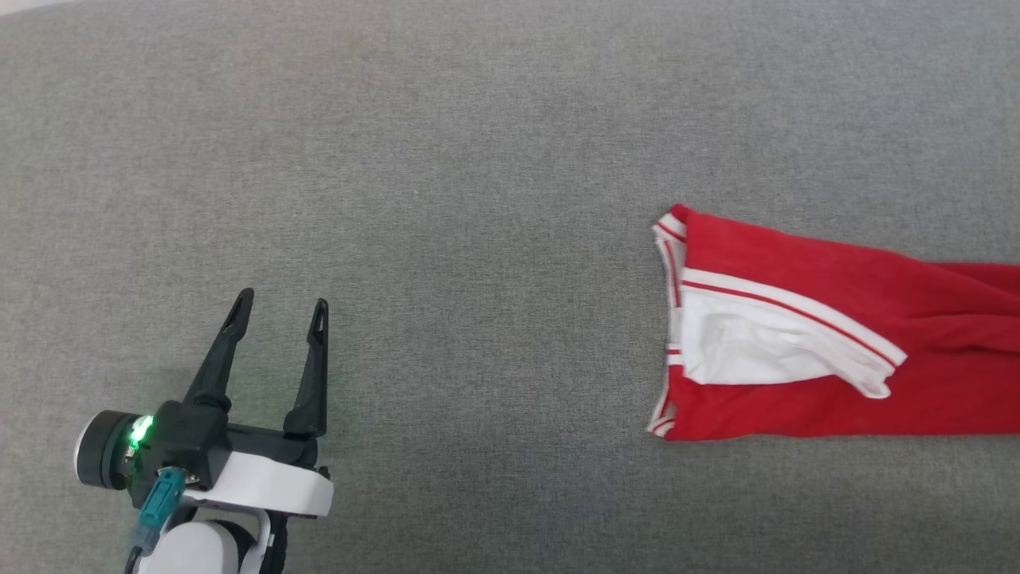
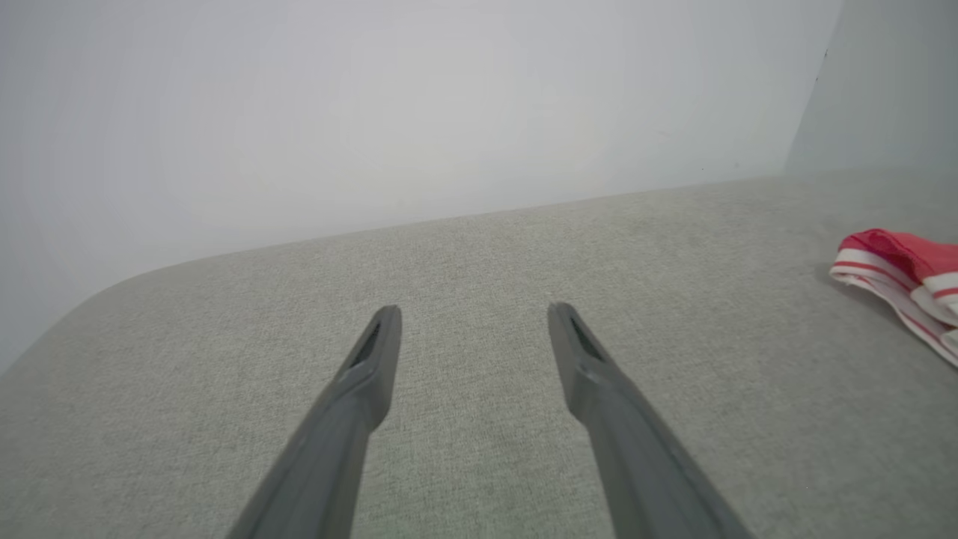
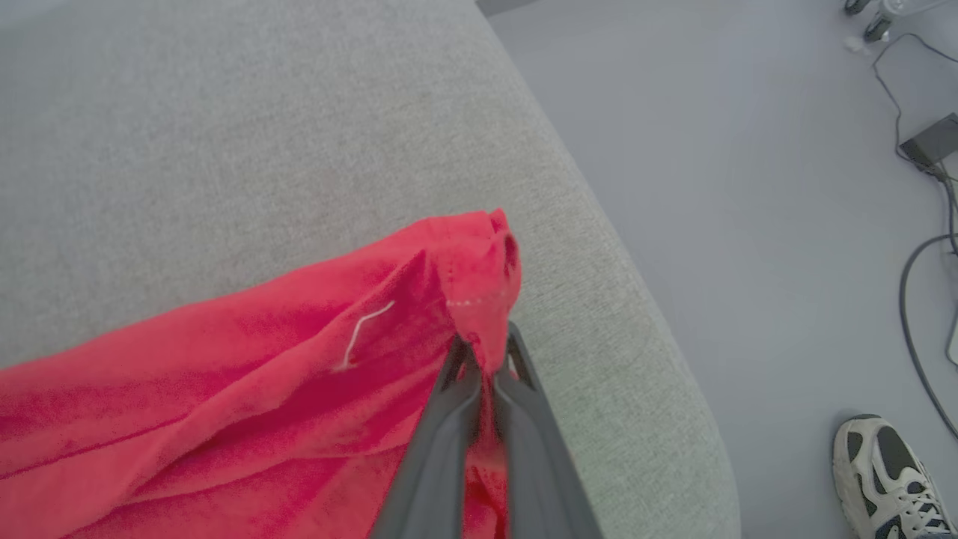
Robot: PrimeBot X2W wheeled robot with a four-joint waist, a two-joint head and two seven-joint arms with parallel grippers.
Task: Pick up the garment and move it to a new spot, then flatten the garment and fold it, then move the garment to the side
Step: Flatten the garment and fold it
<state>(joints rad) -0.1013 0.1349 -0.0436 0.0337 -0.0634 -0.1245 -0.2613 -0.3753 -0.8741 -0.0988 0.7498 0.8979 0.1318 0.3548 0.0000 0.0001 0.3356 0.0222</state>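
Left gripper point(image 1: 283, 300) hovers over the near table point(image 1: 478, 159), jaws apart and empty. Farther right, the right gripper point(image 3: 485, 350) has its jaws clamped on a red hem corner of the garment point(image 1: 797, 263). It lies folded into a band, white sleeve uppermost, by the table's edge; probably more folding and the sideways move remain

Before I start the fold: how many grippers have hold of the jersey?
1. The right gripper is shut on a red edge of the jersey, near the rim of the grey cushion. The left gripper is open over bare cushion, apart from it.
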